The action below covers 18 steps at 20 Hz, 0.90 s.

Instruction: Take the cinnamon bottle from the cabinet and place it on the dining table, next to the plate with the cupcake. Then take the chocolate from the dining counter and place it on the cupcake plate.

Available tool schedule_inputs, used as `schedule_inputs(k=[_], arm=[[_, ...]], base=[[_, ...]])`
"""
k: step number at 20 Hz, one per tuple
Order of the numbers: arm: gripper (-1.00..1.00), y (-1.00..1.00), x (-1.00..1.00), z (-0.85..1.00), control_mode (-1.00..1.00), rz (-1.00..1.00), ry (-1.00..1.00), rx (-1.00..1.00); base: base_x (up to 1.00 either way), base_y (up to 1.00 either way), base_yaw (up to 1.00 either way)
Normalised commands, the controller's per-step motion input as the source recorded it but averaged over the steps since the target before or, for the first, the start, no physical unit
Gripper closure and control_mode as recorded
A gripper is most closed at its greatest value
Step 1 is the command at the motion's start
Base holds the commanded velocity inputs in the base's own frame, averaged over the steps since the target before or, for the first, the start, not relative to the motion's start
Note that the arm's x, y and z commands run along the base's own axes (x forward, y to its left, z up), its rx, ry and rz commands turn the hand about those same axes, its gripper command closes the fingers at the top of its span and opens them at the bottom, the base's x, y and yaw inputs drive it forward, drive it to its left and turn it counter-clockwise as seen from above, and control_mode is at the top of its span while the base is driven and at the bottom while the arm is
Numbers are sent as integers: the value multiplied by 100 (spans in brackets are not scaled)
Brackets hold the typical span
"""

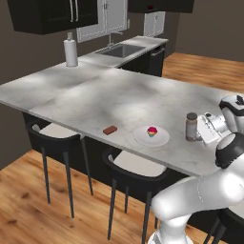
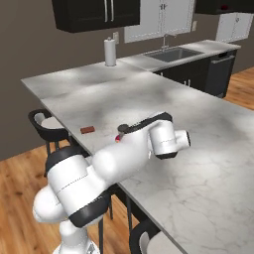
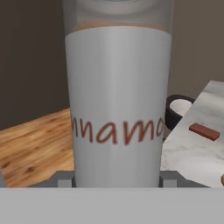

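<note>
we see the cinnamon bottle (image 3: 117, 105) close up, rigid, slick, light; our gripper (image 1: 204, 132) jaws clamp it low, near its base.

Chocolate (image 2: 88, 130) flat on dining counter (image 2: 208, 134), near edge, left of white arm (image 2: 124, 154).

Wood floor (image 1: 28, 200) (warm), brown walls (image 1: 209, 28)

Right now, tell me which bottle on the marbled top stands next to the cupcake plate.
The cinnamon bottle: slim, brown, grey-capped, upright just right of the plate with the gripper at it. The white paper towel roll stands far off, near the sink.
</note>
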Motion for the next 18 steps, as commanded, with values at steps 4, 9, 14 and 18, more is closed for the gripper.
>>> schedule_inputs(k=[4,9,14,18], arm=[[100,-19,40,-23,-100,0,6,4],[100,-19,39,-26,-100,0,3,8],[100,-16,34,-28,-100,0,0,7],[100,-13,32,-25,-100,0,0,2]], base=[[0,0,0],[0,0,0],[0,0,0],[0,0,0]])
